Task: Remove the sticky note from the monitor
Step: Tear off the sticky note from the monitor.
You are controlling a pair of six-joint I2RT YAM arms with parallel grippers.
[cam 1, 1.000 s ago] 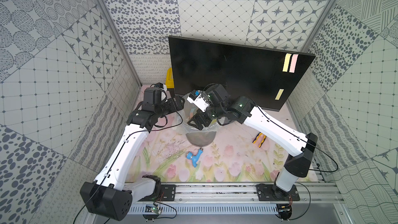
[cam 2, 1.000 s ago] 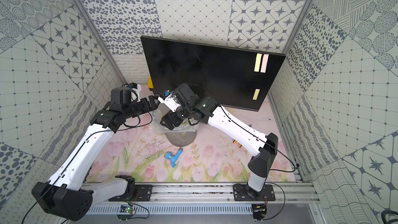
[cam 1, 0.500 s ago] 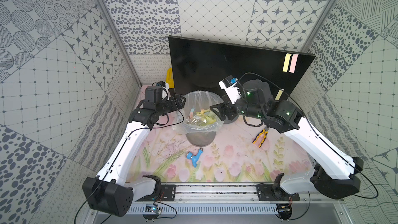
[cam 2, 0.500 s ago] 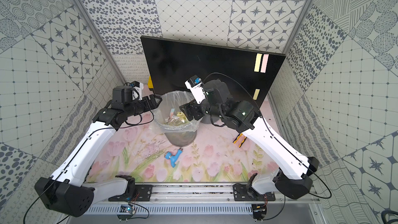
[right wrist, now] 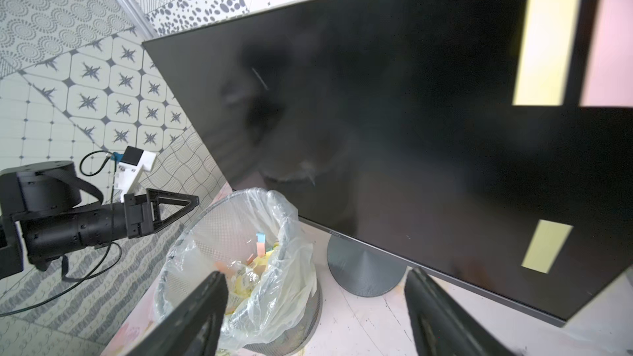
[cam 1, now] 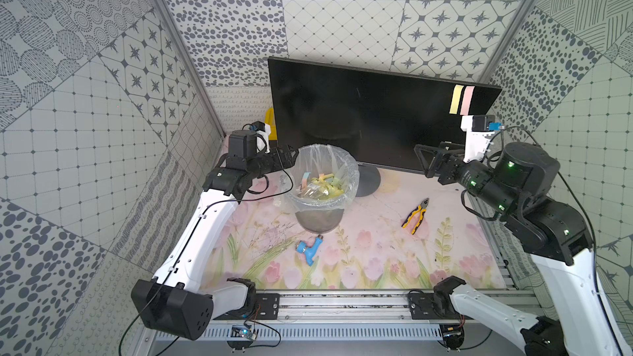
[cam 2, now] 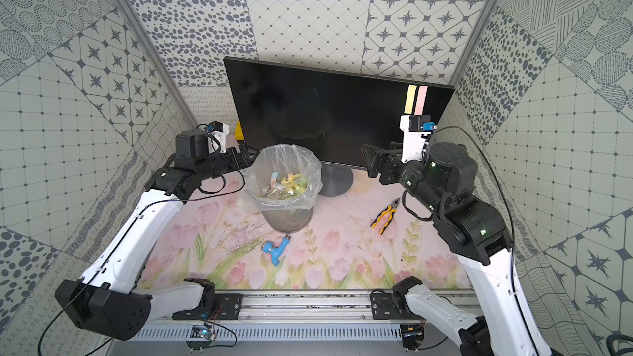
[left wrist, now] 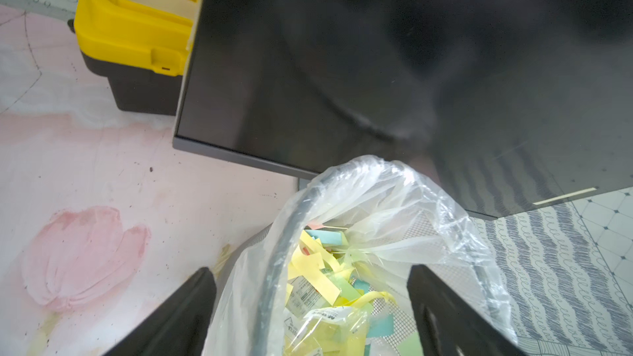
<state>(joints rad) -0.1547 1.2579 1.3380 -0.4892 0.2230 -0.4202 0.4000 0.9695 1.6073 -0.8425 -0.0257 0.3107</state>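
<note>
At monitor top corner, robot's right: yellow sticky note and pink sticky note side by side; lower yellow note below them. Wastebasket in front of monitor, likely to catch peeled notes. Right tool before monitor's right half, jaws wide apart, empty. Left tool at wastebasket rim, jaws spread, gripping nothing.

Panel walls close the cell on three sides, each a patchwork of grey-on-white prints: dots, pebbles, four-point stars, small grids, hatched circles, wavy lines. Bare metal posts run up the two back corners. The worktop is pale pink, printed with tulips and green leaves, and speckled with dark crumbs. A ribbed metal rail edges its front. The light is bright and even.
</note>
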